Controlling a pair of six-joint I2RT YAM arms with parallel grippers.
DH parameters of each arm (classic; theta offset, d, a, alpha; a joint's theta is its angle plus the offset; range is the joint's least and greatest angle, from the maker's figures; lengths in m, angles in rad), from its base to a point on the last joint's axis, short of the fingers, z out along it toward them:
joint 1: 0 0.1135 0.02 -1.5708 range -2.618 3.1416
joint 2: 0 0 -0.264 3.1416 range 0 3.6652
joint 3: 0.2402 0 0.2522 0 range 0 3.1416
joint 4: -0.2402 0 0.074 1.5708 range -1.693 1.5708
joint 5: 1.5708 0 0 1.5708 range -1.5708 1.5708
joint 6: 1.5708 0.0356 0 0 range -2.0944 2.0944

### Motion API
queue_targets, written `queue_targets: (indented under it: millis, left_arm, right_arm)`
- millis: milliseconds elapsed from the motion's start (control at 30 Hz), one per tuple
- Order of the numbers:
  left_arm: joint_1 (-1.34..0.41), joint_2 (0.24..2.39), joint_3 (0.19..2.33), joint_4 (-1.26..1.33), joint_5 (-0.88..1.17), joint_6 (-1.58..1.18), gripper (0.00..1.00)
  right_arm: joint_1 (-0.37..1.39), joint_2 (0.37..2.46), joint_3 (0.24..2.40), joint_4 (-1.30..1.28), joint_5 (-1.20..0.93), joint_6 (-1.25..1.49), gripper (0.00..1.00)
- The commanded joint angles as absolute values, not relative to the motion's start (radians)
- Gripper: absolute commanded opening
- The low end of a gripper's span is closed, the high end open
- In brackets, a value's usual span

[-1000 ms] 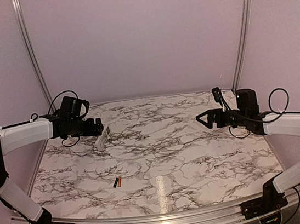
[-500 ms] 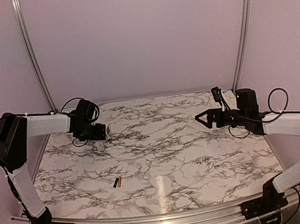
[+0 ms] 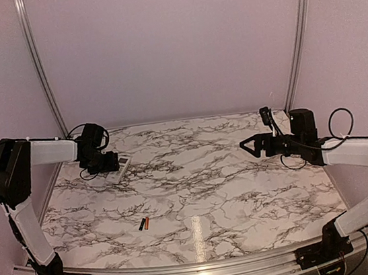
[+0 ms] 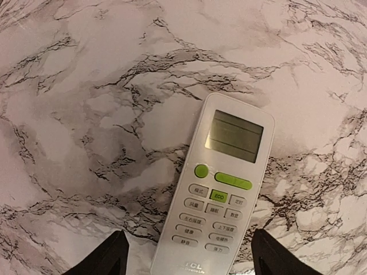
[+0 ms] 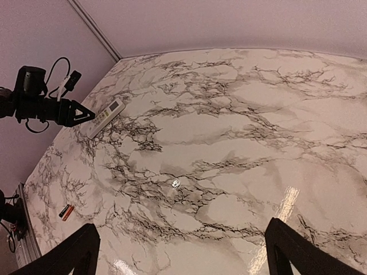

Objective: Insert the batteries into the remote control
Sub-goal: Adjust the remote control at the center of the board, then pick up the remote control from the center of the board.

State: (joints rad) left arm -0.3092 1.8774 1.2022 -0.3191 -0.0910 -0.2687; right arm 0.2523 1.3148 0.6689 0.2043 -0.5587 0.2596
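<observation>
The white remote control (image 4: 221, 189) lies face up on the marble table, with its grey display away from the wrist and green buttons below it. In the top view it (image 3: 122, 166) sits at the far left. My left gripper (image 4: 188, 255) is open, with one finger on each side of the remote's lower end and neither touching it. The two batteries (image 3: 144, 223), one dark and one orange-red, lie side by side near the front left, and also show in the right wrist view (image 5: 66, 212). My right gripper (image 3: 247, 145) is open and empty, held above the table's right side.
The table's back wall and aluminium corner posts (image 3: 37, 62) close off the far edge. A small shiny spot (image 5: 175, 183) lies mid-table. The metal front rail (image 3: 201, 271) runs along the near edge between the arm bases.
The left wrist has turned and drawn back to the left. The remote, which stood on edge at the gripper before, now lies flat and face up between open fingers. The right arm has not moved.
</observation>
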Motion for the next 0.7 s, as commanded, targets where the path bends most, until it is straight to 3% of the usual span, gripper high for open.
queue_targets:
  millis: [0,100,400,500,667]
  left_arm:
    - [-0.316,1.907,1.233,-0.330,-0.020,-0.230,0.85]
    - [-0.316,1.923,1.247,-0.333,-0.010,-0.215,0.99]
    - [-0.342,1.999,1.298,-0.402,-0.164,-0.167,0.99]
    - [-0.341,2.026,1.304,-0.404,-0.172,-0.167,0.94]
    - [-0.350,2.055,1.315,-0.400,-0.141,-0.164,0.79]
  right_arm:
    - [0.247,1.335,0.667,0.228,-0.578,0.257,0.99]
    - [0.246,1.344,0.669,0.233,-0.590,0.262,0.99]
    - [0.244,1.343,0.679,0.233,-0.594,0.256,0.99]
    - [0.242,1.339,0.682,0.227,-0.595,0.252,0.99]
    - [0.243,1.330,0.677,0.246,-0.615,0.245,0.99]
